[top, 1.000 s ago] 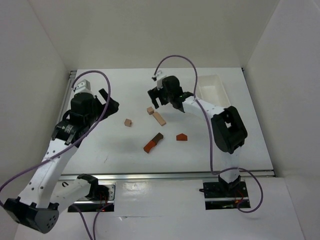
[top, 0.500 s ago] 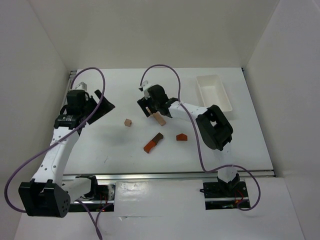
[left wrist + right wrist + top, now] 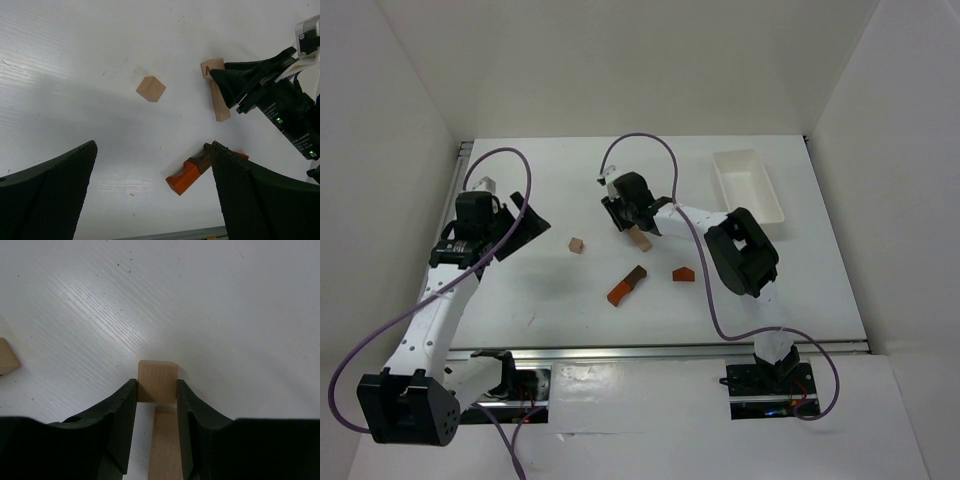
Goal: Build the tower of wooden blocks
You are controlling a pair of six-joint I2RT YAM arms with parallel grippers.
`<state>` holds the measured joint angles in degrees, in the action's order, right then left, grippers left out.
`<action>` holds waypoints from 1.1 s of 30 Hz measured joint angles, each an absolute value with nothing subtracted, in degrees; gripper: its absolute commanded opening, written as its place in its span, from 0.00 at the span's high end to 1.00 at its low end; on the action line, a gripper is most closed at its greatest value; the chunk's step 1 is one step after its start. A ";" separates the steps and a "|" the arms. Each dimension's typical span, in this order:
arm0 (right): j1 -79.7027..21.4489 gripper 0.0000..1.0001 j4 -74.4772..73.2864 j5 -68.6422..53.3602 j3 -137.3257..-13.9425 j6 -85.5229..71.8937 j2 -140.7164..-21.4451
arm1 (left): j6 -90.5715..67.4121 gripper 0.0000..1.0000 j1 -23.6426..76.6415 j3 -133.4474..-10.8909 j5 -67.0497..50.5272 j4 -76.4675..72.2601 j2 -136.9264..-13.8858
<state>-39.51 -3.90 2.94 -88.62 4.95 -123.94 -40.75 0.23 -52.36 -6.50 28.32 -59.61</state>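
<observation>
My right gripper (image 3: 156,387) is down on the table, its fingers pressed against both sides of a pale tan cube (image 3: 157,380). A pale tan bar (image 3: 165,445) lies just in front of that cube, between the fingers. In the top view this gripper (image 3: 620,215) sits at the table's middle, with the pale bar (image 3: 639,239) beside it. A second tan cube (image 3: 577,245) lies to the left. The dark brown and orange-red bar (image 3: 627,285) and the orange-red house-shaped piece (image 3: 683,273) lie nearer the front. My left gripper (image 3: 152,195) hangs open above the table, holding nothing.
A white rectangular tray (image 3: 748,185) stands at the back right. White walls enclose the table on three sides. The right arm's purple cable (image 3: 640,140) loops over the back of the table.
My right gripper came down from the back middle onto the tan cube and its fingers closed on it. The left arm came down a little at the left side.
</observation>
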 measured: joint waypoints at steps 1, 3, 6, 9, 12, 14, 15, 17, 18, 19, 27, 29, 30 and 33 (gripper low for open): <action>-39.51 0.83 -3.90 2.70 -88.66 4.93 -123.94 | -40.75 0.01 0.23 -52.34 -6.48 28.36 -59.42; -39.51 0.88 -3.90 2.37 -88.73 4.95 -123.94 | -40.75 0.01 0.23 -52.34 -6.50 28.36 -58.85; -39.51 0.90 -3.97 2.15 -88.68 4.95 -123.76 | -40.77 0.01 0.23 -52.25 -6.63 28.25 -58.08; -39.51 0.90 -3.81 1.23 -86.67 4.97 -121.30 | -40.75 0.01 0.23 -51.68 -6.92 28.05 -57.84; -39.51 0.91 -4.14 0.43 -83.35 4.86 -115.94 | -40.75 0.01 0.23 -50.52 -7.01 27.90 -57.89; -39.51 0.91 -4.16 0.21 -81.41 4.49 -111.66 | -40.77 0.01 0.23 -50.00 -7.07 27.92 -57.98; -39.51 0.92 -4.16 0.05 -80.34 4.19 -109.23 | -40.77 0.01 0.23 -49.82 -7.20 27.81 -58.00; -39.53 0.92 -4.12 -0.14 -77.69 3.66 -104.31 | -40.77 0.01 0.23 -49.34 -7.55 27.57 -58.04; -39.59 0.92 -4.25 -0.14 -76.01 3.38 -101.65 | -40.77 0.01 0.23 -49.19 -7.75 27.55 -58.04; -39.70 0.92 -4.40 -0.21 -74.65 3.05 -99.59 | -40.77 0.01 0.23 -48.99 -7.81 27.42 -58.06; -45.36 0.93 -12.40 3.77 -67.18 -0.27 -94.08 | -40.73 0.01 0.30 -48.47 -7.88 26.72 -58.08; -47.13 0.93 -14.44 4.58 -65.23 -0.75 -94.08 | -40.73 0.01 0.32 -48.47 -7.90 26.68 -58.08; -47.97 0.93 -15.44 4.86 -64.31 -1.04 -94.08 | -40.73 0.01 0.45 -48.45 -7.90 26.65 -58.08; -48.99 0.93 -17.30 4.97 -62.24 -1.87 -93.93 | -40.73 0.01 0.91 -48.45 -7.86 26.52 -58.08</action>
